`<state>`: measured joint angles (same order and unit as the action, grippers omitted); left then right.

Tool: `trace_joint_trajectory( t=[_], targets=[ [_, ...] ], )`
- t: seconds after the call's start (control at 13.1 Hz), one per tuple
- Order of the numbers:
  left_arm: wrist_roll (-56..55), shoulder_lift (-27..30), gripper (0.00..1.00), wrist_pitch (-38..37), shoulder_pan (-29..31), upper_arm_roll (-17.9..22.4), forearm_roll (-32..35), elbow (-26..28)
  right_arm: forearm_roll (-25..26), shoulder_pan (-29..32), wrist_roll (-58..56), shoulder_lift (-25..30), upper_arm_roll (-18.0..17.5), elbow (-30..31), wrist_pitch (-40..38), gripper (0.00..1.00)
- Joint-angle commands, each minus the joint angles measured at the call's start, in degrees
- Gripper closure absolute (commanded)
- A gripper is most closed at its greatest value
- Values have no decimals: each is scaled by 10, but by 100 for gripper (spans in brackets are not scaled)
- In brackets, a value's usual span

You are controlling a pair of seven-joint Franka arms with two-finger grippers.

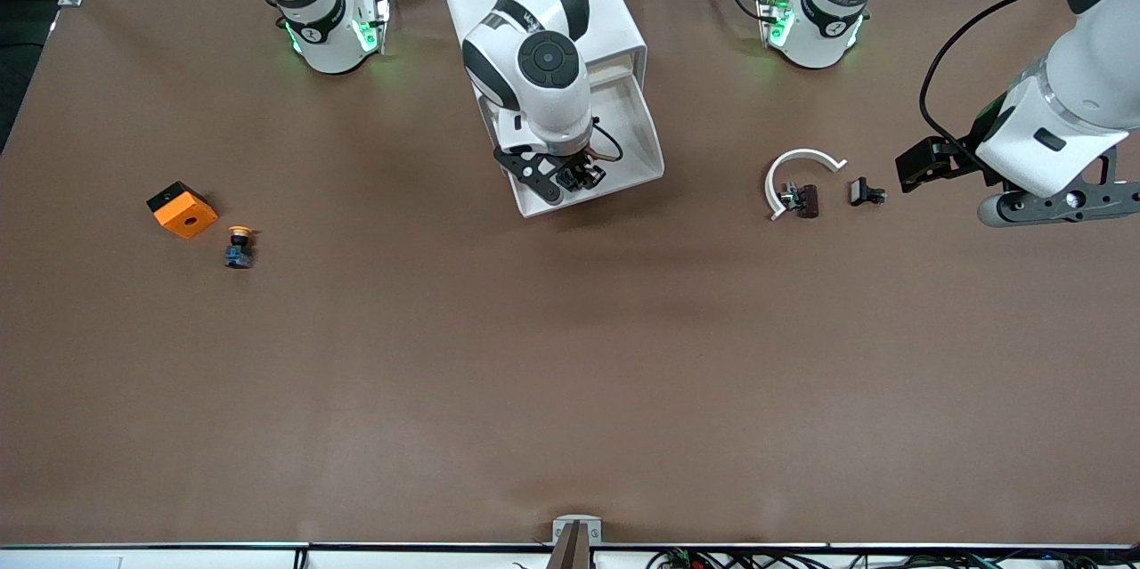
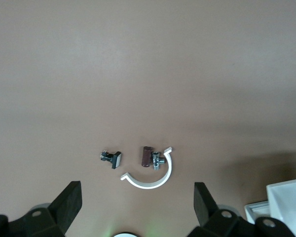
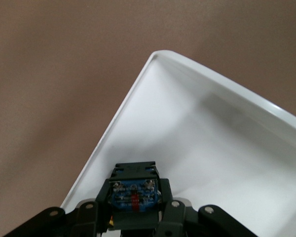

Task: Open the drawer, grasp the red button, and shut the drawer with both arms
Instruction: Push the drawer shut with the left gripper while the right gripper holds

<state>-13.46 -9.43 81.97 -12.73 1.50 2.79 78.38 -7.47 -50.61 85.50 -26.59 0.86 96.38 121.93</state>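
- White, shallow tray-like drawer (image 1: 643,142) stands pulled out of the white boxy cabinet (image 1: 614,26), open toward the front camera on the brown worktop (image 1: 570,355).
- Right gripper (image 1: 577,176) is over the open drawer's near part; its jaws are clamped on the small push button with a dark blue-black body (image 3: 134,191), whose blue terminal end shows in the right wrist view. The red cap is hidden.
- Left gripper (image 2: 137,205) moves over the worktop at the left arm's end of the table, jaws spread wide and holding nothing.
- White curved plastic clip (image 1: 795,173), a small brown cylinder part (image 1: 808,200) touching it and a small black part (image 1: 864,191) lie near the left gripper.
- Orange cube with a hole (image 1: 183,209) and an orange-yellow capped button (image 1: 238,246) lie just beside each other toward the right arm's end.
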Motion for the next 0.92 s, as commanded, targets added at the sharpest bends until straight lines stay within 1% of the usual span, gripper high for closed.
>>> trace_joint_trajectory(
  t=[0.0, 0.15, 0.23, 0.31, 0.38, 0.54, 0.61, 0.77, 0.84],
  targets=[
    [9, 48, 0, 89, 2, -14, 12, 111, 7, -3, -19, -10, 2, -14, -6, 100],
    [8, 55, 0, 164, 0, -37, 10, 177, 5, -1, -18, -10, 2, -22, -6, 100],
    [5, 54, 0, 214, -2, -47, 10, 213, 2, 2, -17, -10, 2, -30, -12, 100],
    [-4, 48, 0, 259, -4, -56, 9, 238, -1, 6, -17, -10, 2, -41, -13, 100],
    [-12, 33, 0, 294, -4, -68, 9, 255, -2, 9, -17, -9, 3, -52, -31, 100],
    [-33, 1, 0, 366, -5, -97, 9, 284, -3, 33, -21, -9, 2, -109, -114, 100],
    [-65, -11, 0, 404, -5, -116, 9, 297, -3, 50, -37, -8, 2, -134, -153, 100],
    [-134, -58, 0, 451, -21, -142, 10, 294, -9, 92, -124, 0, 1, -166, -229, 100],
    [-179, -79, 0, 478, -41, -143, 13, 290, -14, 117, -190, 14, 1, -172, -262, 100]
  ],
)
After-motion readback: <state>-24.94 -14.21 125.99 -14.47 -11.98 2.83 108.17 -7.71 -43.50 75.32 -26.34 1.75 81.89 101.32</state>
